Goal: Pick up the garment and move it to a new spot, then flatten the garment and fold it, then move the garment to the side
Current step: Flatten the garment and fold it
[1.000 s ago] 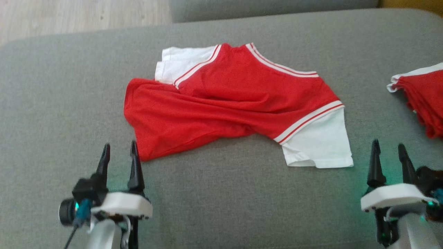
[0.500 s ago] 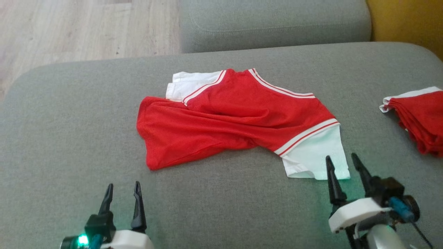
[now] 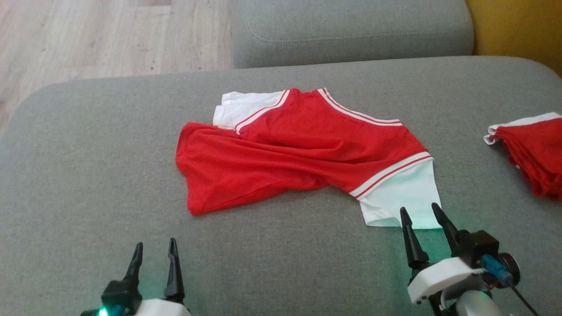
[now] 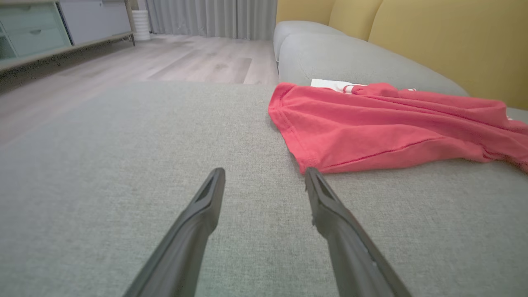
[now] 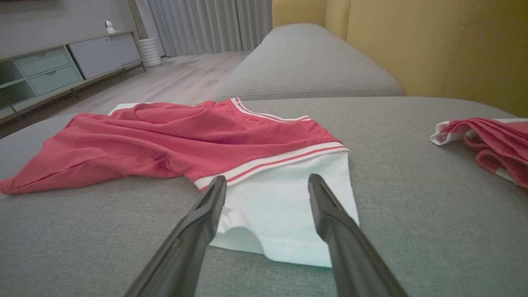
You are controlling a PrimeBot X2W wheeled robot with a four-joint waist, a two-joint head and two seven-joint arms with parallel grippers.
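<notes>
My left gripper [image 3: 156, 242] hangs low over the grey sofa cushion [image 3: 79, 175], its 2 fingers spread wide with nothing between them. The garment [image 3: 298, 149] — a red jersey with white sleeves and striped trim — lies crumpled on that cushion, ahead of both sets of fingers. In the left wrist view its red hem corner sits just beyond the tip of the right-hand finger, and the gap between the 2 fingers frames bare cushion. My right gripper [image 3: 419, 207] is spread wide too and holds nothing. In the right wrist view its tips sit over the near white sleeve [image 5: 272, 206], 1 toward each side of it; I cannot tell whether they touch the cloth. Well off to the right of those fingers lies a second red-and-white pile [image 3: 533, 153] on the same cushion. Beyond the garment I see another grey cushion [image 3: 351, 30] and pale wood floor [image 3: 88, 39].
</notes>
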